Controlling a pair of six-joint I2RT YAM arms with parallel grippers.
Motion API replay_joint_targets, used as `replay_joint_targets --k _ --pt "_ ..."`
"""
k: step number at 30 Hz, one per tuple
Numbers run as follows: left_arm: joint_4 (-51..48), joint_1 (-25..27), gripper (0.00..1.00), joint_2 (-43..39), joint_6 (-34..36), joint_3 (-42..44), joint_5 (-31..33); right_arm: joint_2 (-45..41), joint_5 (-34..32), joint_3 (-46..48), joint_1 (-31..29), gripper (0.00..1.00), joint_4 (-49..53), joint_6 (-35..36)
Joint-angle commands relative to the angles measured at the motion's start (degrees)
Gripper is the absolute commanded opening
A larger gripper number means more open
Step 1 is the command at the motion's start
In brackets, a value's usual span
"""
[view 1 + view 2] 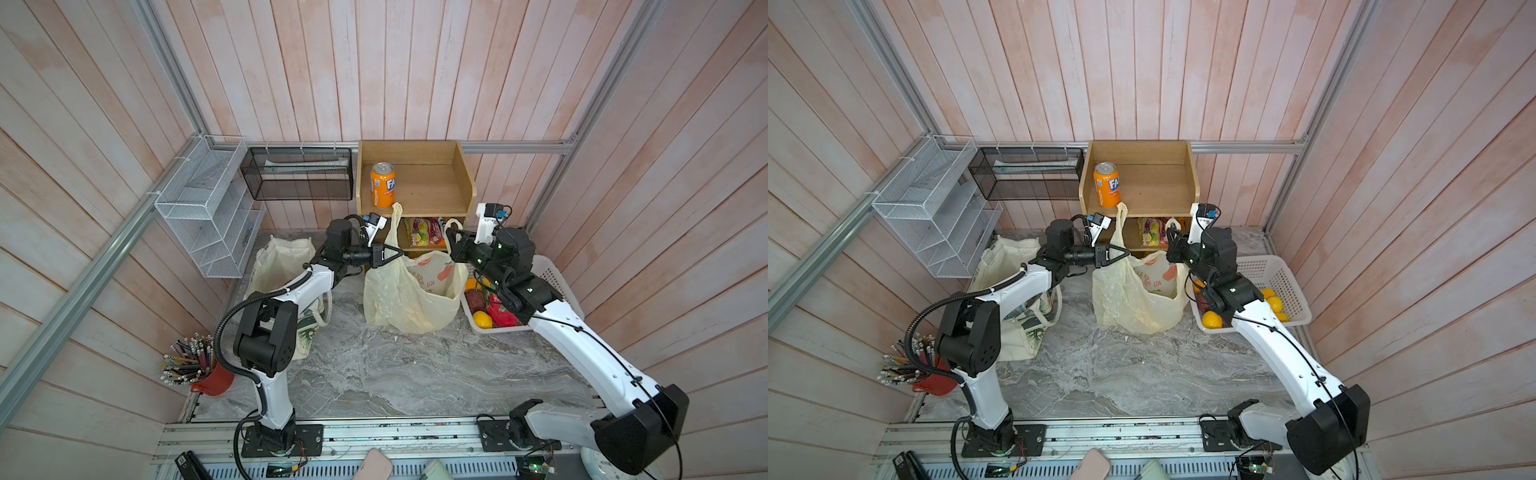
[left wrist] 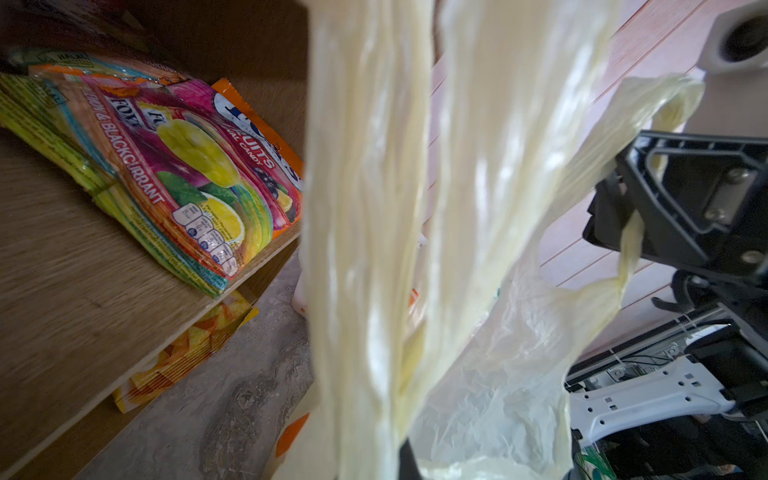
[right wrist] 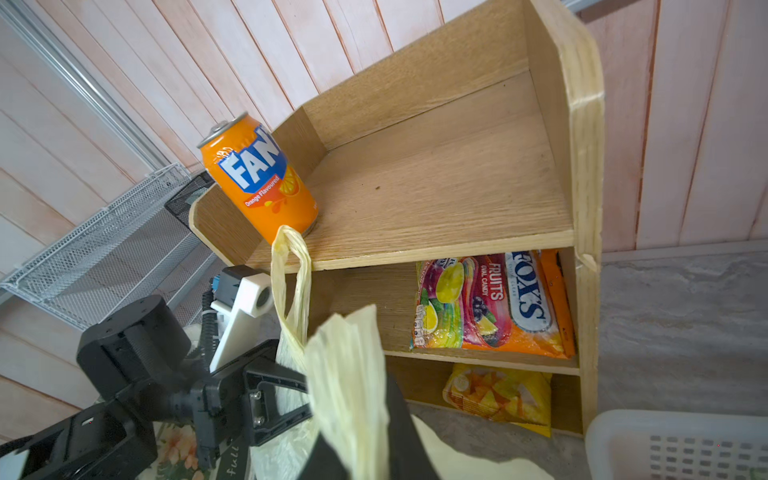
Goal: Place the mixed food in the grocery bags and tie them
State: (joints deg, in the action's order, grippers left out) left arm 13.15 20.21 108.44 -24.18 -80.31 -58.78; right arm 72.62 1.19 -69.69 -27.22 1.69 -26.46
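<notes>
The thin pale-yellow plastic bag [image 1: 399, 299] [image 1: 1129, 299] stands open mid-table in both top views. My left gripper [image 1: 400, 252] [image 1: 1125, 252] is shut on its left handle [image 2: 365, 208], which sticks up past the fingers. My right gripper [image 1: 451, 243] [image 1: 1170, 245] [image 3: 353, 415] is slightly open and opening at the right handle loop [image 3: 349, 365], opposite the left one. The cream canvas tote [image 1: 282, 257] [image 1: 1009, 257] stands at the left, partly behind my left arm. The mixed food is hidden or out of view.
A wooden shelf unit [image 1: 415, 195] stands behind the bag, with an orange soda can [image 1: 382, 185] on top and candy packets [image 3: 486, 307] below. A white basket [image 1: 557, 282] of fruit sits at the right. A red cup of pencils [image 1: 212, 378] stands front left.
</notes>
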Motion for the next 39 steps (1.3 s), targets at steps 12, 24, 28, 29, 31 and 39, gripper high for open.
replay_joint_targets --k 12,24,28,29,31,39 --pt "-0.01 -1.1 0.0 2.47 1.16 -2.26 -3.4 -12.37 27.54 4.05 15.46 0.86 -0.39 13.22" --pt "-1.19 -2.01 0.0 4.45 1.85 -4.6 -4.99 -27.88 36.31 26.95 22.83 0.87 -13.03 6.17" --pt "-1.52 -2.28 0.0 4.75 2.12 -5.22 -5.46 -28.78 36.91 29.92 22.83 0.87 -11.8 7.08" --pt "-1.67 -2.31 0.0 4.76 2.14 -5.36 -5.69 -28.72 37.11 30.62 22.76 0.87 -11.95 6.88" --pt "-1.71 -2.45 0.0 4.93 2.16 -5.51 -5.89 -28.18 36.72 31.51 22.64 0.87 -12.25 6.91" --pt "-1.86 -2.55 0.0 5.46 2.04 -6.09 -6.5 -20.44 33.25 31.06 20.36 0.87 -16.03 7.57"
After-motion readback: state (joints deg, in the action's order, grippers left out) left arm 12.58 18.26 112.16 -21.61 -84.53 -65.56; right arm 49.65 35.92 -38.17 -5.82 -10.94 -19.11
